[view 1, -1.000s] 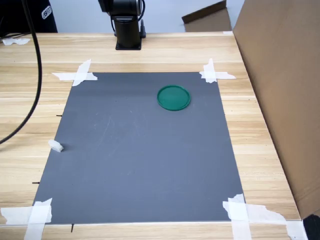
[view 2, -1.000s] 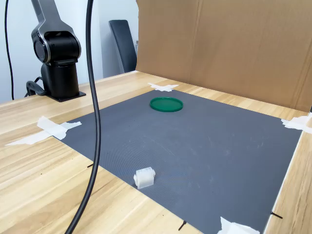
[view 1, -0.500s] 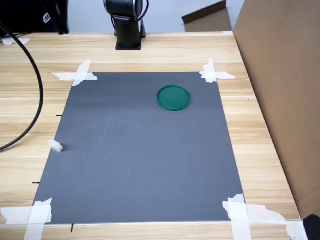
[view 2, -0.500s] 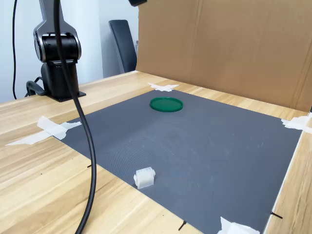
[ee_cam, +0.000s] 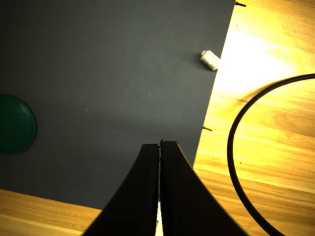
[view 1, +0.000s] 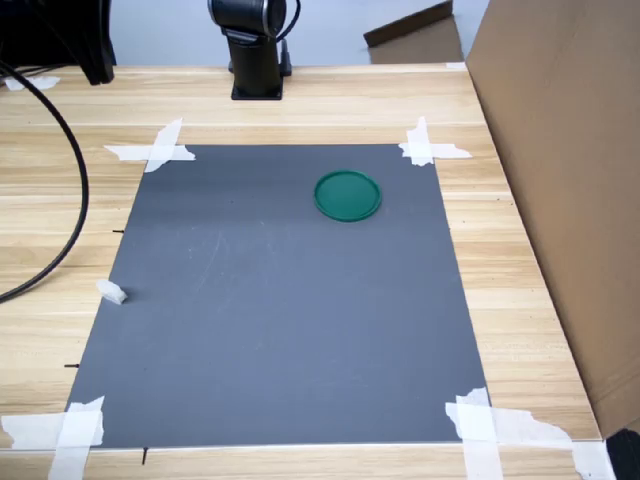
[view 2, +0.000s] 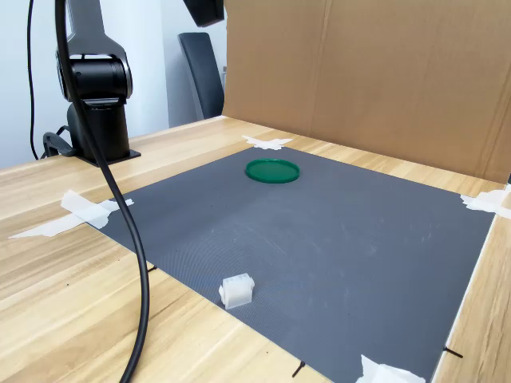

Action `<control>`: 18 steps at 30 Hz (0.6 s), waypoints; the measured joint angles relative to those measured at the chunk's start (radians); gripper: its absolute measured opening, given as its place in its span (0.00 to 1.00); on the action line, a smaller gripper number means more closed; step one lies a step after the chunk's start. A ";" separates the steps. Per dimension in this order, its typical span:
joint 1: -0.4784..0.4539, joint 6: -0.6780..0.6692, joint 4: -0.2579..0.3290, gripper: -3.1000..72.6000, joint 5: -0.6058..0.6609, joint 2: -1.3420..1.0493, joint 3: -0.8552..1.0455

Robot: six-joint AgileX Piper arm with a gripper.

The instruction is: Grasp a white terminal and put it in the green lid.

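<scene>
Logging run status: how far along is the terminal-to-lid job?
Nothing done yet: the green lid is empty. The white terminal lies untouched at the mat's edge on the first exterior view's left. In the wrist view the gripper is shut, empty, high above the mat. Approach, grasp, carry and drop all remain.

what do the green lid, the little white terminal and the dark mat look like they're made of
The green lid looks like moulded plastic: even dark green, smooth, faint sheen, low raised rim.
The white terminal seems to be slightly translucent white plastic, blocky with ribbed faces.
The dark mat appears to be thin matte grey rubber or foam sheet; the second exterior view shows a fine woven-like texture and light scuffs. Its exact material stays uncertain.
</scene>
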 joint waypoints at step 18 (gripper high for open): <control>-0.129 -0.058 0.028 0.00 -0.004 0.011 0.079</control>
